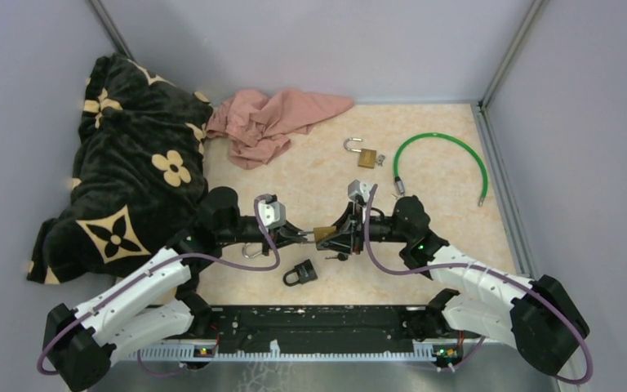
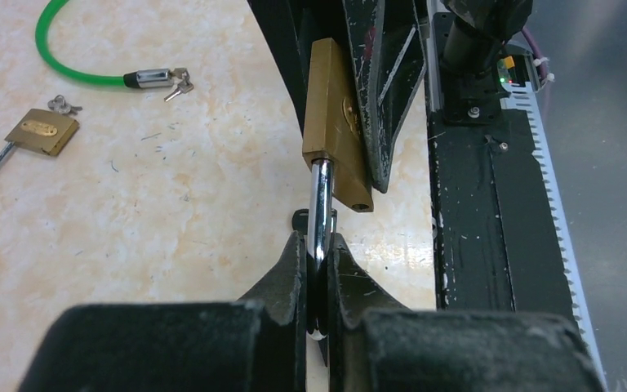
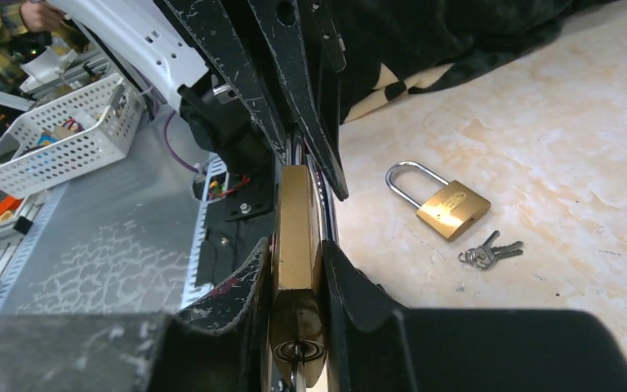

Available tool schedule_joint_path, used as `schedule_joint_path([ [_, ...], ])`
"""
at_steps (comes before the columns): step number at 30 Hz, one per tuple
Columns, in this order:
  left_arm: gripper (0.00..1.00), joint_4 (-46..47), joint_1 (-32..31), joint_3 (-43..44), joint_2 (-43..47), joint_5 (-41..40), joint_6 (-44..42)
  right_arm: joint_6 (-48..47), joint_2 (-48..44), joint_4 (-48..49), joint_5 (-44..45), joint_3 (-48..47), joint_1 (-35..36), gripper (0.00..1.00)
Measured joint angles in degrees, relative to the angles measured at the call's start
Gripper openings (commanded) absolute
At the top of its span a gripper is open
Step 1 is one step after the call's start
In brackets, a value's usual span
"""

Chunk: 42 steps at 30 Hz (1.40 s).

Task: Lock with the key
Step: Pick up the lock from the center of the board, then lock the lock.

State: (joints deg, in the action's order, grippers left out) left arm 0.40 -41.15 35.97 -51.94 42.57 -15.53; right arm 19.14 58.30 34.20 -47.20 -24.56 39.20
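Note:
A brass padlock [image 1: 324, 234] is held above the table between both grippers. My left gripper [image 1: 306, 235] is shut on its steel shackle [image 2: 320, 204]; in the left wrist view the gripper [image 2: 318, 245] pinches the shackle just below the brass body [image 2: 335, 122]. One shackle leg enters the body, and a hole at the body's other corner shows empty. My right gripper [image 1: 336, 234] is shut on the body; in the right wrist view the gripper [image 3: 296, 253] clamps the body [image 3: 295, 220] edge-on. A key [image 3: 297, 359] sits in the keyhole at the body's near end.
An open brass padlock [image 1: 365, 156] with keys [image 1: 380, 160] and a green cable lock [image 1: 449, 159] lie far right. A black padlock [image 1: 300, 273] and a small black key [image 1: 340, 256] lie near the front. Another brass padlock [image 3: 449, 208] lies under the left arm. Pink cloth [image 1: 273, 122] and a black blanket [image 1: 122, 171] lie to the left.

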Motion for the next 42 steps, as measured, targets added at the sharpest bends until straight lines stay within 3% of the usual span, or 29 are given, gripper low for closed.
schedule_joint_path([
  [2,0.04,0.02,0.04,0.0,0.04,0.35,0.66,0.46,0.2,0.48,-0.35,-0.07,0.0,0.0],
  [4,0.18,0.04,0.15,0.0,0.2,0.52,2.08,1.22,0.33,0.98,-0.59,-0.09,0.0,0.0],
  [14,0.27,9.75,8.52,-4.09,5.25,5.73,18.16,6.8,0.24,4.92,0.44,-0.35,-0.24,0.0],
  [20,0.19,13.44,9.16,-5.9,6.64,7.15,22.12,8.35,0.26,6.62,0.07,-0.92,-0.28,0.0],
  [23,0.0,15.5,9.16,-6.51,6.58,8.35,23.69,8.63,0.26,7.78,-0.07,-1.11,-0.26,0.0],
  [42,0.0,25.03,8.92,-7.96,4.07,8.09,29.27,4.17,5.97,12.59,-3.74,-3.8,-1.33,0.0],
])
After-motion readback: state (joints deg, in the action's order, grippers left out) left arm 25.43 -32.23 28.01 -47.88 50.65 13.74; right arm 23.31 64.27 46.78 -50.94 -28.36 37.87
